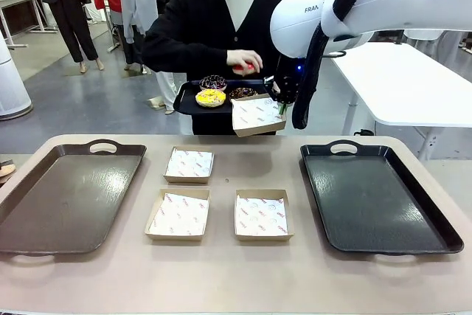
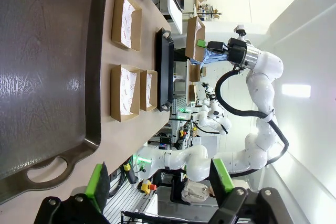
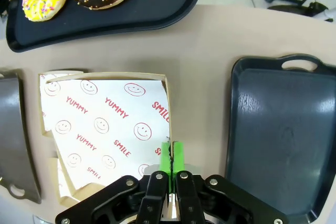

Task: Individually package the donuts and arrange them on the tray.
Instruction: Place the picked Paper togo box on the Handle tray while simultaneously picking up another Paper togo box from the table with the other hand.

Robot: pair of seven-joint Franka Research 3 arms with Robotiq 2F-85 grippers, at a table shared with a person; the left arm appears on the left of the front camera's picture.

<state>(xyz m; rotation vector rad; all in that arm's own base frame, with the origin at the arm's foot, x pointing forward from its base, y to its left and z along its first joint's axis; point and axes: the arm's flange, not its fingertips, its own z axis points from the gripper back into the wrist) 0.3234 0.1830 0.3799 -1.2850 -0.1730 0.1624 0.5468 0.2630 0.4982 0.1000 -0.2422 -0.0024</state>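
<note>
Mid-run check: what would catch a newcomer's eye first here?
The right end effector, shut on the rim of a paper-lined box, holds it in the air beside the person's small tray of donuts, where the person's hand is on the red donut. Three more boxes sit on the table between two large dark trays.

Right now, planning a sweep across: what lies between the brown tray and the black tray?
Three open paper-lined boxes, two near, one farther, seen in the front view.

Three donuts (image 1: 210,98) on tray (image 1: 184,102), red hand-held
</note>
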